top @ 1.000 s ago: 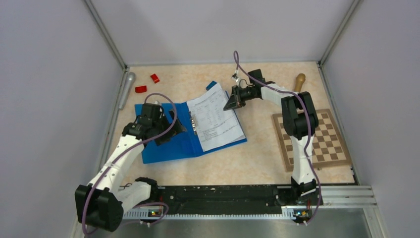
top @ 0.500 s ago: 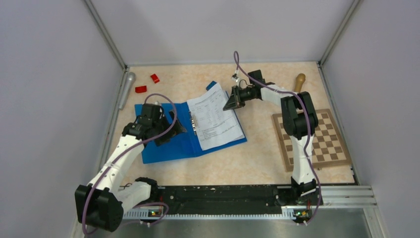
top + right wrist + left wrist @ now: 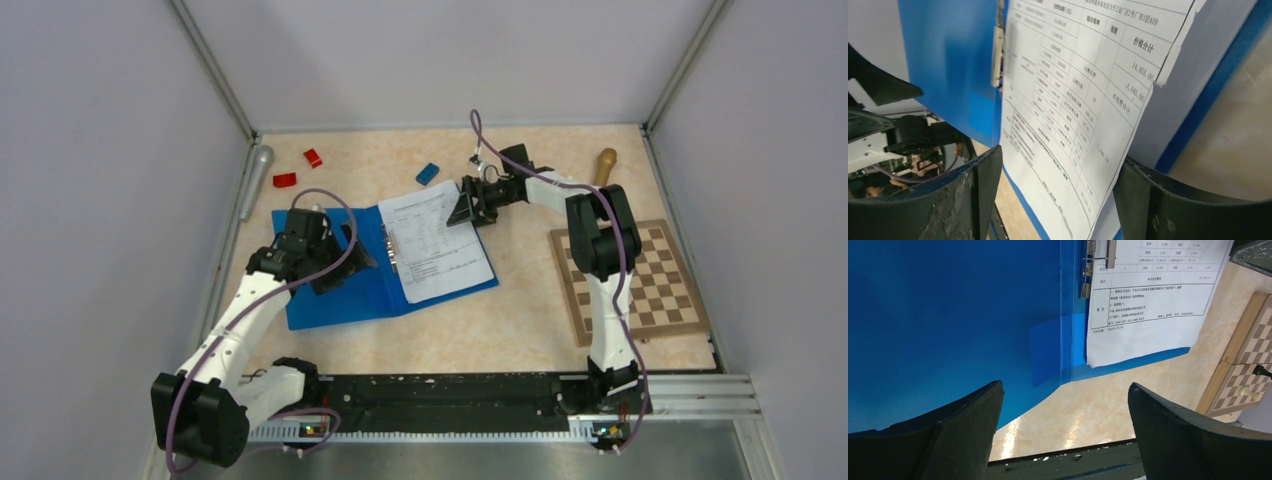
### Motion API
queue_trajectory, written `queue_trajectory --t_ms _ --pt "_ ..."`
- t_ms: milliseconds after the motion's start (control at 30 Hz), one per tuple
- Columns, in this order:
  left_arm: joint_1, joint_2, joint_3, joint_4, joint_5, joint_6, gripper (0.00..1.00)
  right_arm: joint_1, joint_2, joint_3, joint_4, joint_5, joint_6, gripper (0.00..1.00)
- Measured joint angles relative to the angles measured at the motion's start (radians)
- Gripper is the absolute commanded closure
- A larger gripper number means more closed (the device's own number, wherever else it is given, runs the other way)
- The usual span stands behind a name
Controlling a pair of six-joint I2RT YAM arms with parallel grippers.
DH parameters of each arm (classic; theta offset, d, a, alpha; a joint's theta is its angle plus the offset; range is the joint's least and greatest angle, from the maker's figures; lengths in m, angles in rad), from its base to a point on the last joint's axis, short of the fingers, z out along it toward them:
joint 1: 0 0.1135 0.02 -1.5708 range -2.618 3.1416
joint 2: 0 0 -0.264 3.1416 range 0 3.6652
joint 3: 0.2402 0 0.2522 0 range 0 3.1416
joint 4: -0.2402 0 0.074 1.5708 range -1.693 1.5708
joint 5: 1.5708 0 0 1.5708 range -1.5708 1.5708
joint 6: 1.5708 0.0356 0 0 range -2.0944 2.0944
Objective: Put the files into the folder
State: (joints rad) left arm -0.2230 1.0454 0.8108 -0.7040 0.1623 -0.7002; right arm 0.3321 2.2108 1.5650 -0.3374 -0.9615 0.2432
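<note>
The files [image 3: 436, 247] lie flat on the right half of the open folder [image 3: 330, 295], which sits left of the worktop's [image 3: 520, 320] middle. Their left edge meets the metal clip [image 3: 996, 57], and a strip of blue shows along their near and right edges. We see the right end effector [image 3: 1059, 157] at their far right corner, its fingers apart and gripping nothing. The left end effector [image 3: 1064, 390] hangs over the bare left cover, fingers spread wide. A small blue block [image 3: 428, 173] lies just beyond the sheets. Open worktop runs between the folder's right edge and the chessboard [image 3: 640, 280] by the right edge.
</note>
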Motion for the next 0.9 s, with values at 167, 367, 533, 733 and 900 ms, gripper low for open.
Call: queue_trajectory --t_ms 167,367,533,733,900 --pt "0.000 0.000 0.039 -0.027 -0.014 -0.004 0.01 0.000 -0.010 0.000 -0.053 0.093 -0.007 0.05" --pt "0.032 0.001 0.158 -0.062 -0.041 0.000 0.01 -0.008 -0.084 0.001 -0.131 0.292 0.004 0.01" --pt "0.094 0.019 0.233 -0.067 -0.043 0.001 0.01 -0.021 -0.135 0.001 -0.157 0.408 0.003 0.01" --pt "0.180 0.024 0.242 -0.093 -0.025 0.010 0.01 -0.023 -0.151 -0.018 -0.142 0.481 0.013 0.01" --pt "0.284 0.017 0.238 -0.117 -0.002 0.026 0.01 -0.027 -0.145 -0.031 -0.138 0.481 0.026 0.01"
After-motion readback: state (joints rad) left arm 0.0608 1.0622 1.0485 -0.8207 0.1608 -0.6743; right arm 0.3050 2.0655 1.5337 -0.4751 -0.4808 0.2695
